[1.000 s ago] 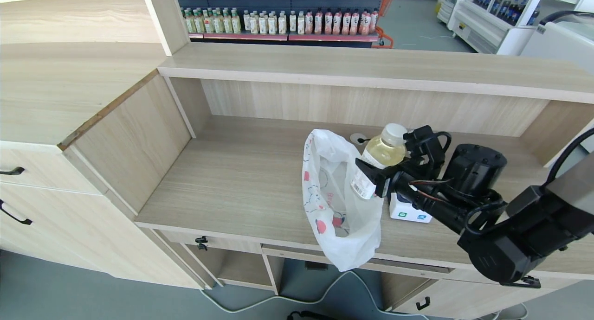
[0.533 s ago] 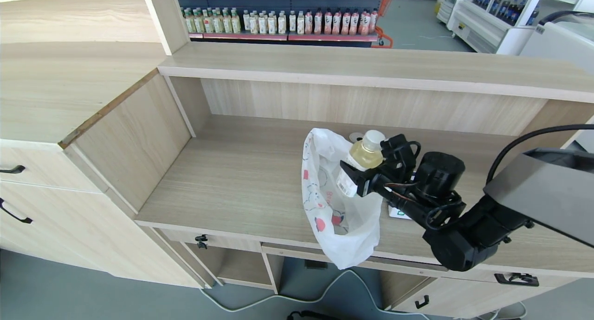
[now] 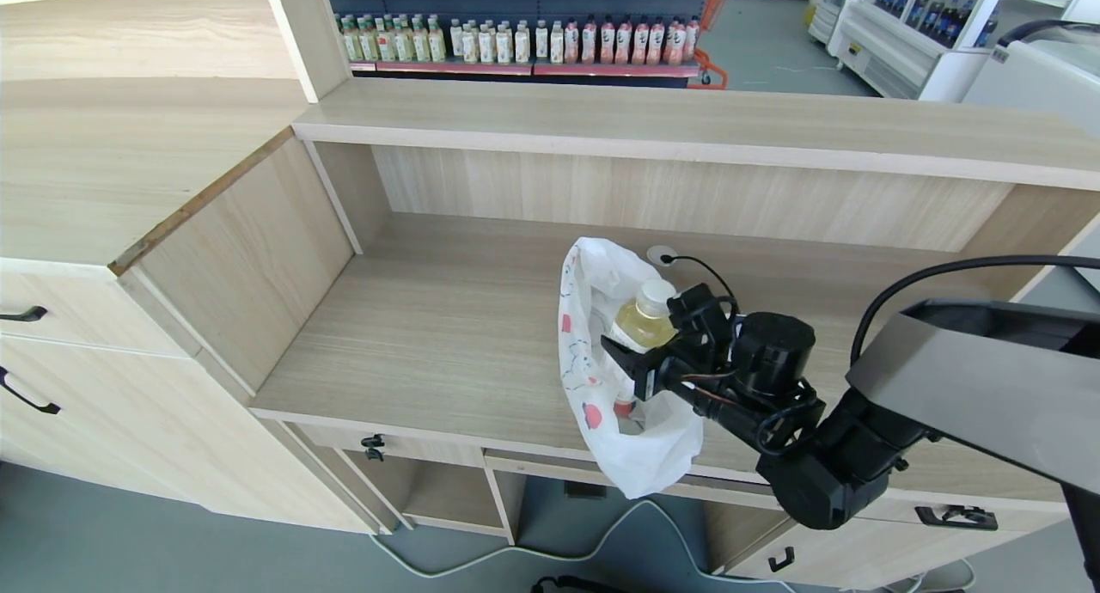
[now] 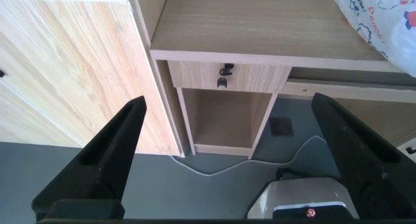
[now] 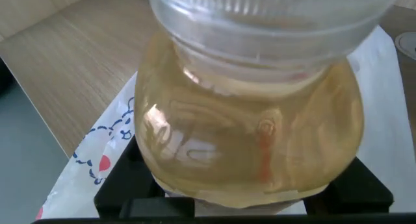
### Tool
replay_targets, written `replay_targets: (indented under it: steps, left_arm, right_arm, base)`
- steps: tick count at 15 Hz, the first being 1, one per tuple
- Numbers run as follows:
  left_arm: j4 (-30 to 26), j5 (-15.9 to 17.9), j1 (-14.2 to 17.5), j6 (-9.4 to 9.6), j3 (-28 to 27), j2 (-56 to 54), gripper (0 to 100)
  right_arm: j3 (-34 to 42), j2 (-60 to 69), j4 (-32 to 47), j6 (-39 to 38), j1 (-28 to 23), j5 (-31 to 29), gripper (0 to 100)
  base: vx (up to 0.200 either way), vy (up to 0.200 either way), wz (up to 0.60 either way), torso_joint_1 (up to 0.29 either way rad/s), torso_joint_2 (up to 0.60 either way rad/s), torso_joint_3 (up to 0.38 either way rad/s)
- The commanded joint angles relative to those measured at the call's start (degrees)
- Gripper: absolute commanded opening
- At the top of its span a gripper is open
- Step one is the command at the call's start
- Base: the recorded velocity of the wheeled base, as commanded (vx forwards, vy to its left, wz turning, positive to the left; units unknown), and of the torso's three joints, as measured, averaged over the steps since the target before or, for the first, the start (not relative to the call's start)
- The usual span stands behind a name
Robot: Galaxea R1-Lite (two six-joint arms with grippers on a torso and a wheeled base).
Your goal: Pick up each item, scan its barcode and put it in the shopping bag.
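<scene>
My right gripper (image 3: 646, 358) is shut on a clear bottle (image 3: 640, 325) of yellow drink with a pale cap, holding it upright in the mouth of the white shopping bag (image 3: 601, 387) on the counter. The bottle's lower half sits inside the bag. From the right wrist view, the bottle (image 5: 253, 133) is right before the camera, with the bag (image 5: 97, 165) under it. My left gripper (image 4: 227, 159) hangs open above counter height in front of the counter, its two dark fingers (image 4: 104, 159) wide apart with nothing between them; a corner of the bag (image 4: 383, 23) overhangs the counter edge.
A black cable and a small round white disc (image 3: 663, 254) lie on the wooden counter (image 3: 447, 335) behind the bag. A raised shelf wall (image 3: 687, 198) backs the counter and a side panel (image 3: 249, 258) closes its left. Drawers and an open compartment (image 4: 224, 120) sit below.
My right arm has carried the bottle leftward and down, from above the white box beside the bag into the bag's mouth. The arm now hides that box.
</scene>
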State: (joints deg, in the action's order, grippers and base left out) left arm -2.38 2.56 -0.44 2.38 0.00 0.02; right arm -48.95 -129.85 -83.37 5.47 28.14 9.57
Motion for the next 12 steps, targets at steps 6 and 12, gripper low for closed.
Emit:
replay_targets:
  steps: [6,12]
  left_arm:
    - [0.0,0.0,0.0,0.0,0.0,0.0,100]
    - [0.0,0.0,0.0,0.08,0.0,0.0,100]
  right_arm:
    - [1.5,-3.4,-1.9,0.5,0.2,-0.1,0]
    - [1.3,-2.4,-4.7,0.4,-0.6,0.0,100]
  base:
    - [0.0,0.0,0.0,0.0,0.0,0.0]
    - [0.0,0.0,0.0,0.0,0.0,0.0]
